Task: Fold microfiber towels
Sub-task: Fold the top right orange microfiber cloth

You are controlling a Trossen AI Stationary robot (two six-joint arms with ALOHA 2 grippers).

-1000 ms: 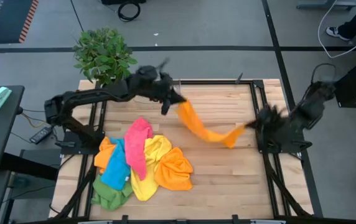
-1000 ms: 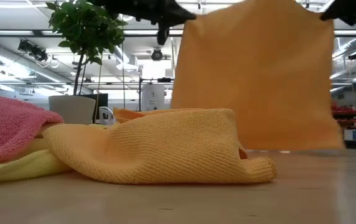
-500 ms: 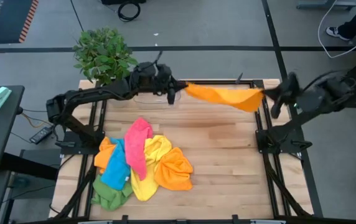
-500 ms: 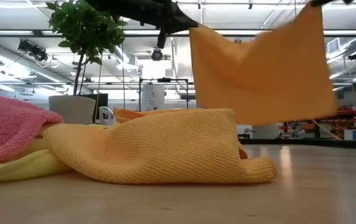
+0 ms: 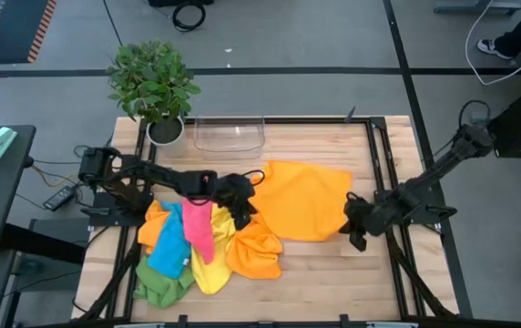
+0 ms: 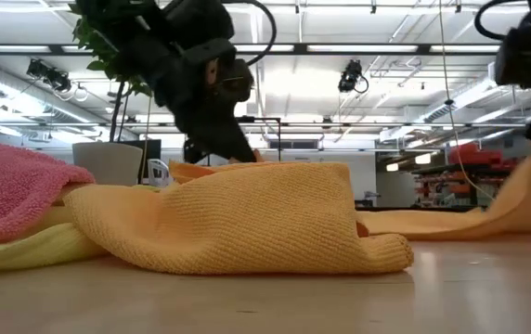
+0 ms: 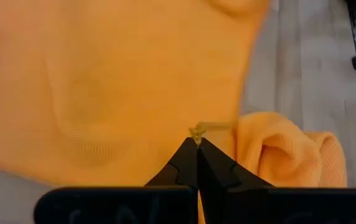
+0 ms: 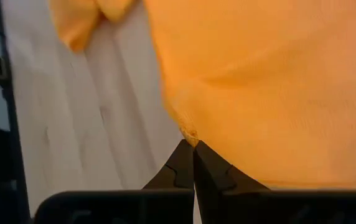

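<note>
Desk [image 5: 333, 273]: pale wood planks in a dark frame, with a potted plant [image 5: 154, 84] at a far corner.
Progress: judged early. One towel is laid out and no fold shows in it; the rest sit unfolded in a heap, so nearly all the work is left.
Pile of towels [image 5: 201, 244]: crumpled heap on the left half of the desk, with orange, pink, blue, yellow and green mixed together, none squared up.
Spread orange towel [image 5: 306, 199]: lies open and mostly flat at desk centre, just beside the pile. Its edges are uneven and one border ripples. Soft, nubby weave seen in the low view.
Clear tray [image 5: 229, 133]: at the far edge, just beyond the spread towel's far-left corner.
Left hand [image 5: 240, 206]: low at the spread towel's near-left corner, clenched on a pinch of the orange cloth.
Right hand [image 5: 355, 226]: low at the near-right corner, likewise clenched on the orange towel's edge.
</note>
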